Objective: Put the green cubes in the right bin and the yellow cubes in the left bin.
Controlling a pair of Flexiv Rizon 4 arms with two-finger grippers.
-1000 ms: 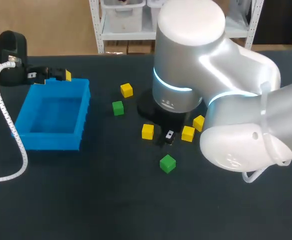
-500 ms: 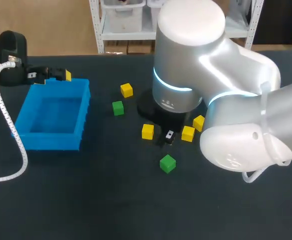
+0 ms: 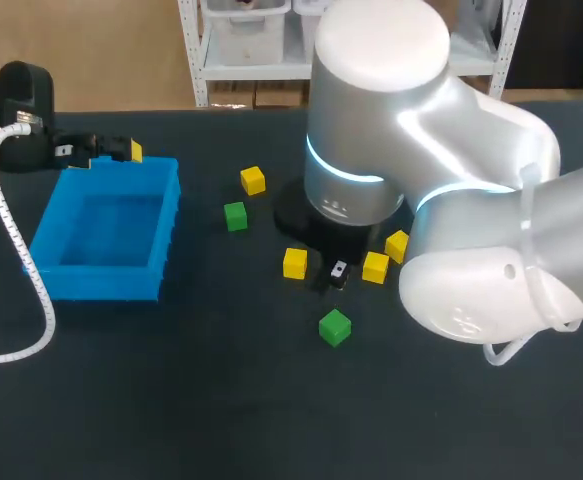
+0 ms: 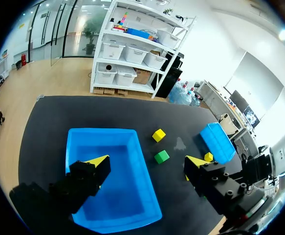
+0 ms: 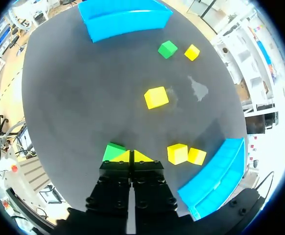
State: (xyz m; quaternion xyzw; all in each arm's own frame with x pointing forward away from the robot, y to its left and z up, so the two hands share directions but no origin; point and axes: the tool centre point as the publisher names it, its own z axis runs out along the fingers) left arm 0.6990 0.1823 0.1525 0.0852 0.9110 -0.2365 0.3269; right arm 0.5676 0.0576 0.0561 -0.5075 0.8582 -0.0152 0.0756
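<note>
Nearest, green cube on the table, just beside the right end effector, yellow tips pressed together. Beyond, three yellow cubes spread around that end effector, two of them near the right bin. Farther out, second green cube and a fourth yellow. Farthest, left end effector, fingers apart, over the left bin.
</note>
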